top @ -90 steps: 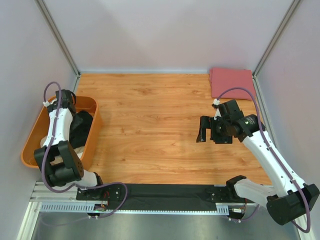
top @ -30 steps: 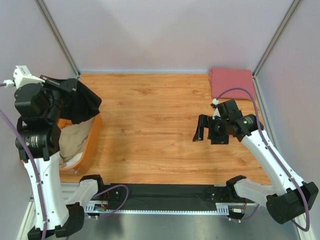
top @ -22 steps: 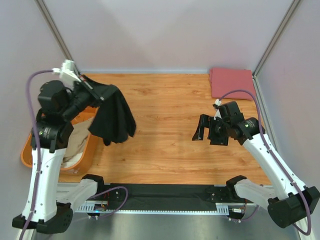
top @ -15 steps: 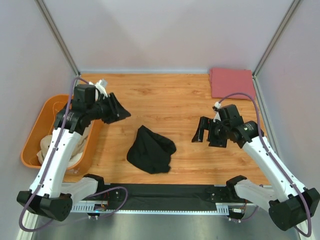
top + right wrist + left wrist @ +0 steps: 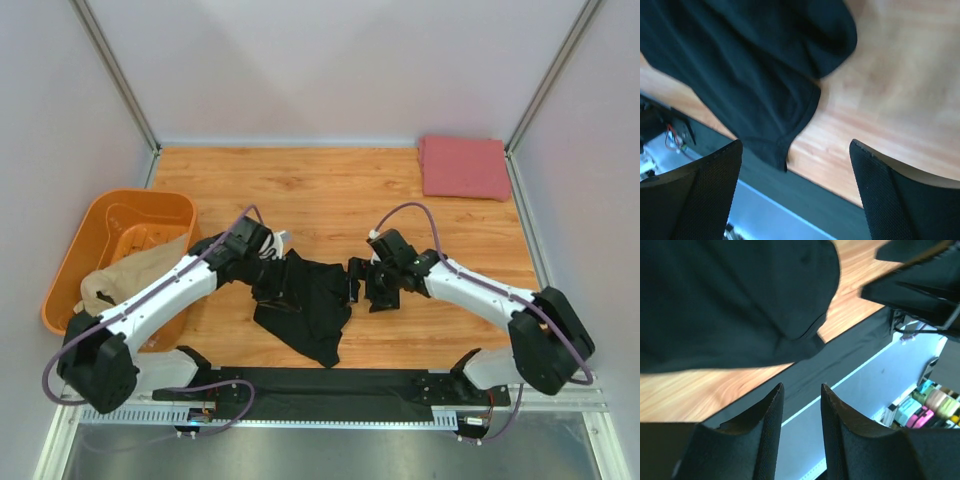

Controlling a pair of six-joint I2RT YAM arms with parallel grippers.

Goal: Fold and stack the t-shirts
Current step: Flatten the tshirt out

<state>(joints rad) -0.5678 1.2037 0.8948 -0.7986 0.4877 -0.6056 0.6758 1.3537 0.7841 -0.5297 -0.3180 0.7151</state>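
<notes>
The black t-shirt point(image 5: 305, 305) lies crumpled on the wooden table near the front middle. It fills the top of the left wrist view point(image 5: 730, 300) and the upper left of the right wrist view point(image 5: 740, 65). My left gripper point(image 5: 268, 283) hangs over the shirt's left side, open, with nothing between its fingers point(image 5: 801, 387). At the shirt's right edge my right gripper point(image 5: 358, 283) stands wide open and empty point(image 5: 795, 145). A pinkish-red t-shirt point(image 5: 462, 167) lies folded at the back right corner. A tan t-shirt point(image 5: 112, 285) sits in the tub.
The orange plastic tub point(image 5: 130, 212) stands at the left edge of the table. A black strip point(image 5: 340, 395) runs along the front edge between the arm bases. Grey walls with metal posts close in the left, back and right sides.
The left gripper carried the black t-shirt out of the tub, let it go and it landed on the table. Both arms have since come in low beside it.
</notes>
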